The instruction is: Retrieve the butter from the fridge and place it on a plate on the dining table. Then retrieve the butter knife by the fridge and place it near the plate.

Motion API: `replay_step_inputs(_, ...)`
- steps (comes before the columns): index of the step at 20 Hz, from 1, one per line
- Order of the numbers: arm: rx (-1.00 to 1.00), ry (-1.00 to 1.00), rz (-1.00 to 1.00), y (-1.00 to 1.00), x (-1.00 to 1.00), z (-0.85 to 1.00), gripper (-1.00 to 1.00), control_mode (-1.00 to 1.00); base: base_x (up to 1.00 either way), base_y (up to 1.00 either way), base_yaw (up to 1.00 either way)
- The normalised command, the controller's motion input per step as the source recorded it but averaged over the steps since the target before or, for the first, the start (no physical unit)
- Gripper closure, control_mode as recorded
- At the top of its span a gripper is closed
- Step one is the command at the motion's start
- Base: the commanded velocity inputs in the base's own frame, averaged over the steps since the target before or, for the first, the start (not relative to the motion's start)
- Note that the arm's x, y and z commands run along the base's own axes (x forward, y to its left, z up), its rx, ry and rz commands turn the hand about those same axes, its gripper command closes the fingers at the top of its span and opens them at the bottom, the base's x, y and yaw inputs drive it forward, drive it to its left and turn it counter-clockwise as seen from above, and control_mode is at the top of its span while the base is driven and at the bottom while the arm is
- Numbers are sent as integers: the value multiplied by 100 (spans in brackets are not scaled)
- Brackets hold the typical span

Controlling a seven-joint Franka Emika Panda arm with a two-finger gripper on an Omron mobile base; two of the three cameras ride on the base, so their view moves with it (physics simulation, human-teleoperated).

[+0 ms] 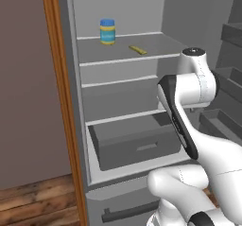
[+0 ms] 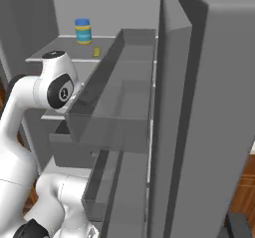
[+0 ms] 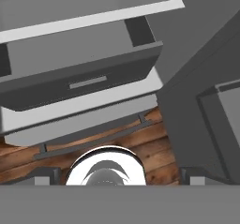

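Fridge door open; step in hand, by my reading: fetching butter, not yet grasped
Butter lies on top shelf, just right of blue-lidded jar, apart from it
End effector points down toward drawer, well below butter; jaw state cannot tell
Next: raise hand to top shelf, approach butter, avoid jar
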Motion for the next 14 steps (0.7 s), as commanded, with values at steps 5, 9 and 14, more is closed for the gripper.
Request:
replay_step_inputs(5,0,0,0,0,0,0,-100,100,0,28,14)
replay_step_inputs(9,0,0,0,0,0,0,-100,100,1,47,11)
replay_step_inputs(14,0,0,0,0,0,0,-100,100,0,57,12)
